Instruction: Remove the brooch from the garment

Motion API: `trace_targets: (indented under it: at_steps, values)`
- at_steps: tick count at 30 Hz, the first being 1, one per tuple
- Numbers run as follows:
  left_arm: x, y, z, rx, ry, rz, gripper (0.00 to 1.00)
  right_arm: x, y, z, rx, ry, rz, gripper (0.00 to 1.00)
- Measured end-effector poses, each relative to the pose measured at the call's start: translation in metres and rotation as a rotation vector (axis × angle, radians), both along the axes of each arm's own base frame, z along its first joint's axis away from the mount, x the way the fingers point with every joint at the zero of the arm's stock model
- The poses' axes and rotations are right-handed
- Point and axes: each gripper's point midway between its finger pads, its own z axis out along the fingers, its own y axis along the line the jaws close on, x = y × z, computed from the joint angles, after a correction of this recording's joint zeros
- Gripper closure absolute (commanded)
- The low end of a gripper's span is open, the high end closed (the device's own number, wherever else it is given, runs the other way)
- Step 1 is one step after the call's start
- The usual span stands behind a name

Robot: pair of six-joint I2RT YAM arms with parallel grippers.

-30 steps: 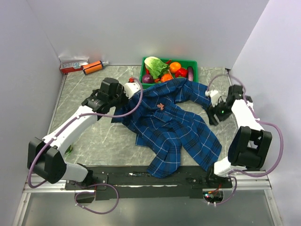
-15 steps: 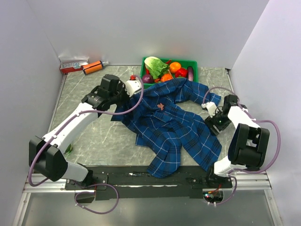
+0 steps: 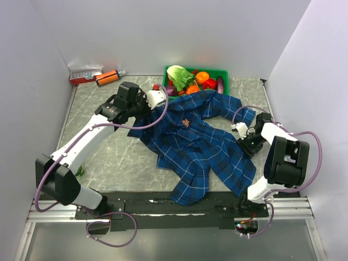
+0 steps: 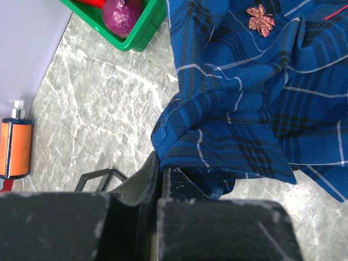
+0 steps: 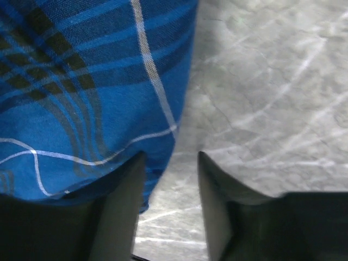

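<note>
The brooch (image 4: 261, 19) sits pinned on the garment (image 3: 201, 147), which is spread over the middle of the surface (image 3: 109, 157), and it is well apart from both pairs of fingers. Nearest the bases, the right fingers (image 5: 122, 206) stand apart with the garment's edge lying between them. Farther back, the left fingers (image 4: 145, 187) are clamped together on a folded edge of the cloth, with the brooch beyond their tips and the green crate (image 3: 224, 73) behind.
</note>
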Motion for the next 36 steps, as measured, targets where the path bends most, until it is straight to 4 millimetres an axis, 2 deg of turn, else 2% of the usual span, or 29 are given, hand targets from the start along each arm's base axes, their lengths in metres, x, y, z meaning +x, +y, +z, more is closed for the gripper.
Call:
trace_targets:
  at_steps: [3,6,10,13,15,18,21,24,28,31,35,36]
  values:
    - [0.000,0.000,0.000,0.001,-0.001,-0.004,0.99,-0.001,0.002,-0.005,-0.001,0.019,0.007,0.88]
    - [0.001,-0.002,0.002,-0.002,-0.004,-0.007,0.99,0.002,0.002,-0.003,-0.004,0.016,-0.007,1.00]
    - [0.005,-0.003,0.005,-0.005,-0.011,-0.006,0.99,0.013,-0.005,0.005,-0.032,-0.012,-0.042,1.00]
    - [0.005,-0.003,0.005,-0.005,-0.013,-0.006,0.99,0.035,-0.017,0.024,-0.055,-0.075,-0.080,1.00]
    - [0.007,-0.001,0.006,-0.005,-0.017,0.000,0.99,0.060,-0.030,0.049,-0.076,-0.154,-0.117,1.00]
    - [0.013,0.006,0.014,-0.012,-0.032,0.021,0.99,0.100,-0.051,0.098,-0.105,-0.300,-0.170,1.00]
    - [0.025,0.018,0.034,-0.032,-0.074,0.061,0.99,0.132,-0.068,0.145,-0.125,-0.426,-0.218,1.00]
    - [0.038,0.030,0.066,-0.065,-0.143,0.097,0.99,0.153,-0.079,0.180,-0.130,-0.517,-0.256,1.00]
    - [0.036,0.041,0.089,-0.087,-0.195,0.113,0.99,0.165,-0.081,0.204,-0.118,-0.573,-0.279,1.00]
    - [0.022,0.045,0.082,-0.088,-0.183,0.103,0.99,0.169,-0.080,0.204,-0.106,-0.572,-0.292,1.00]
    - [-0.004,0.053,0.036,-0.051,-0.094,0.099,0.99,0.166,-0.078,0.181,-0.085,-0.506,-0.313,1.00]
    - [-0.009,0.056,0.021,-0.034,-0.064,0.104,0.92,0.163,-0.076,0.174,-0.080,-0.485,-0.319,1.00]
